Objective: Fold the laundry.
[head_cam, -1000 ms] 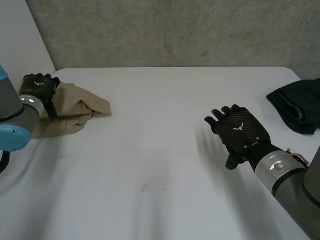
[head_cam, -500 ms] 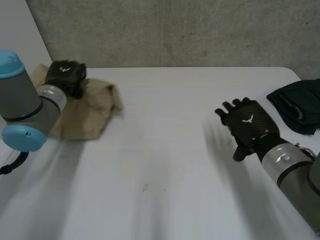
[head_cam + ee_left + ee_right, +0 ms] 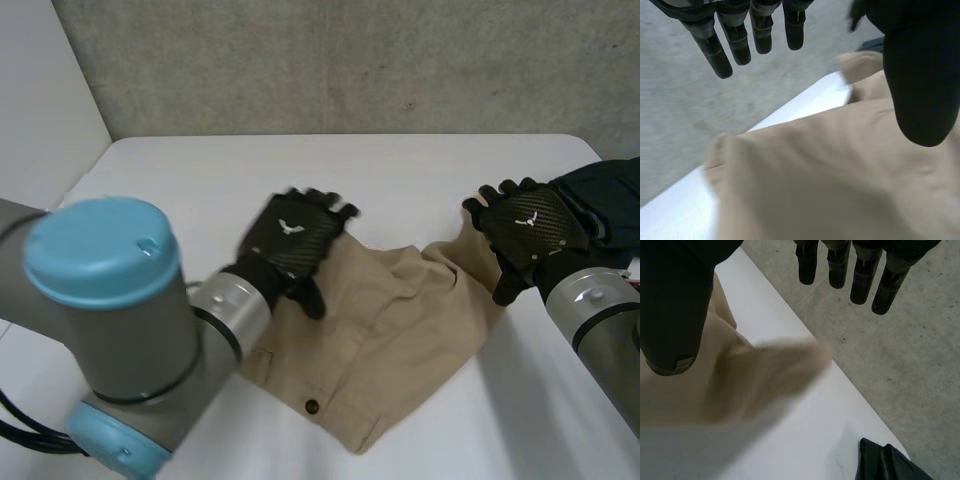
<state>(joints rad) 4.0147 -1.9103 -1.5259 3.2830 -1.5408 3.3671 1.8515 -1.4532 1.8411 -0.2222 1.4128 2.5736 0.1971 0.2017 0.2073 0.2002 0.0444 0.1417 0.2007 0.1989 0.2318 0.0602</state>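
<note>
The left arm [image 3: 130, 350] reaches over the white worktop [image 3: 400, 165]. Its left hand [image 3: 292, 238] is released over the left part of a tan garment [image 3: 400, 330], with its fingers [image 3: 740, 42] straight and spread, the thumb apart from them, grasping nothing. The tan garment lies rumpled across the middle of the worktop, with a dark button [image 3: 311, 406] near its front edge. The right hand [image 3: 527, 232] is over the garment's right end, also released, its fingers [image 3: 862, 277] straight. At the worktop's right edge lies a dark garment [image 3: 605, 205], apart from the tan one.
</note>
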